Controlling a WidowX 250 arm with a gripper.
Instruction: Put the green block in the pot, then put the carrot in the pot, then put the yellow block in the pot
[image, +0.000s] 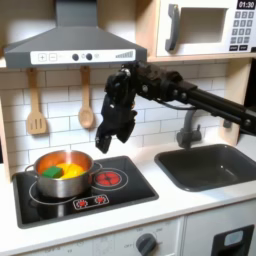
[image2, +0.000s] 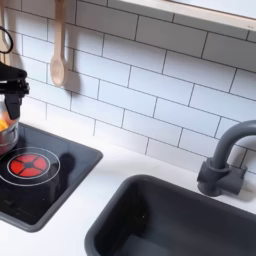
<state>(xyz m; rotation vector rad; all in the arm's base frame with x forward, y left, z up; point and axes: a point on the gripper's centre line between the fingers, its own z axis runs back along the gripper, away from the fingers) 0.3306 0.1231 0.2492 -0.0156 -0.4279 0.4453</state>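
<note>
The steel pot (image: 62, 172) stands on the stove's left burner in the first exterior view. Inside it lie the green block (image: 50, 173), the yellow block (image: 73, 171) and, behind them, an orange piece that looks like the carrot (image: 61, 160). My gripper (image: 112, 140) hangs above the stove, to the right of the pot and higher than its rim. Its fingers point down, spread apart, with nothing between them. At the second exterior view's left edge I see part of the gripper (image2: 9, 88), with an orange patch (image2: 5, 124) below it.
The right burner (image: 108, 179) glows red under the gripper. Two wooden utensils (image: 86, 108) hang on the tiled wall below the hood (image: 70, 45). A dark sink (image2: 175, 222) with a grey faucet (image2: 222, 160) lies to the right of the stove.
</note>
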